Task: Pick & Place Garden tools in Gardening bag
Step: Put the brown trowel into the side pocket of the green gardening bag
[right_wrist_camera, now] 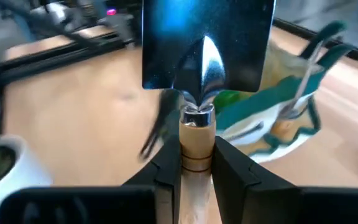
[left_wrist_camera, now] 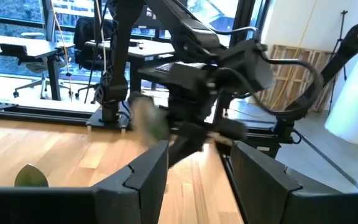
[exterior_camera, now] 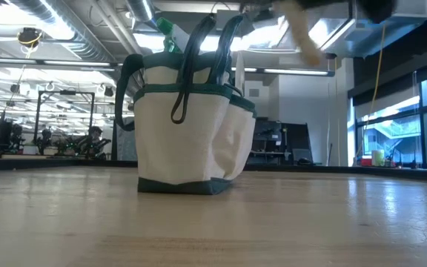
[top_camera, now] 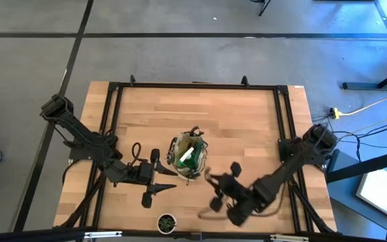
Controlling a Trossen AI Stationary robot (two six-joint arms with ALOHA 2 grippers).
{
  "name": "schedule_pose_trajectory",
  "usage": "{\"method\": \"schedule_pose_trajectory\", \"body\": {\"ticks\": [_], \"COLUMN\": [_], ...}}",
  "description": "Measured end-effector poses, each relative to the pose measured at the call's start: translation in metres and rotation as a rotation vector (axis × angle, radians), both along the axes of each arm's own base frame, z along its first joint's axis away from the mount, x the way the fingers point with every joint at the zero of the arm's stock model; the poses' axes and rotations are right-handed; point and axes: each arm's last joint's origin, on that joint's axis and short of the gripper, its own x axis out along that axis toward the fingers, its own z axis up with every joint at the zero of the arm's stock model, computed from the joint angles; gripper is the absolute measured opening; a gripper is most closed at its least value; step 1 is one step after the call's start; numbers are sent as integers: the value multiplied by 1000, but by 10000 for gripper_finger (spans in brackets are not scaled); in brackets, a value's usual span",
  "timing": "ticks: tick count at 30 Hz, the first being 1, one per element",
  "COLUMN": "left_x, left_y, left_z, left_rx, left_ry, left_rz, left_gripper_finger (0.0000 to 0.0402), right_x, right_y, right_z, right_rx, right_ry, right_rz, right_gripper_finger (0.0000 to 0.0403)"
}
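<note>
- Gardening bag [top_camera: 188, 158] stands upright near the middle of the bench [top_camera: 247, 128], a little toward the front edge, its round mouth open with green lining and tool handles showing.
- Trowel [right_wrist_camera: 205, 74] is pinched by its wooden handle in my right gripper [top_camera: 219, 190], which hangs just to the right of the bag; the dark metal blade points toward the bag.
- My left gripper [top_camera: 158, 176] has its fingers spread with nothing between them, and it is raised just left of the bag.
- A black cable loops beside my left arm.
- A small white pot [top_camera: 167, 222] with a green plant sits at the front edge, well apart from the bag.
- The bench is pale wooden planking inside a black metal frame.
- Around it is a grey floor with dark seams; a yellow cable [top_camera: 368, 106] trails off to the right.
- Beyond the bench: ceiling strip lights, ducting, large windows, desks and chairs.
</note>
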Motion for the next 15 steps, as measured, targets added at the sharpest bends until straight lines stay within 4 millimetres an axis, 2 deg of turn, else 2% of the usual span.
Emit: {"method": "schedule_pose_trajectory", "body": {"ticks": [3, 7, 15], "left_x": [1, 2, 2], "left_y": [1, 2, 2], "left_z": [0, 0, 0], "left_rx": [-1, -16, -19], "left_ry": [0, 1, 1], "left_rz": [4, 10, 9], "left_gripper_finger": [171, 171, 171], "right_x": [-14, -27, -26], "right_y": [15, 26, 27], "right_z": [1, 3, -4], "right_rx": [-50, -113, -54], "right_ry": [-31, -81, -56], "right_rz": [29, 22, 66], "right_gripper_finger": [62, 62, 62]}}
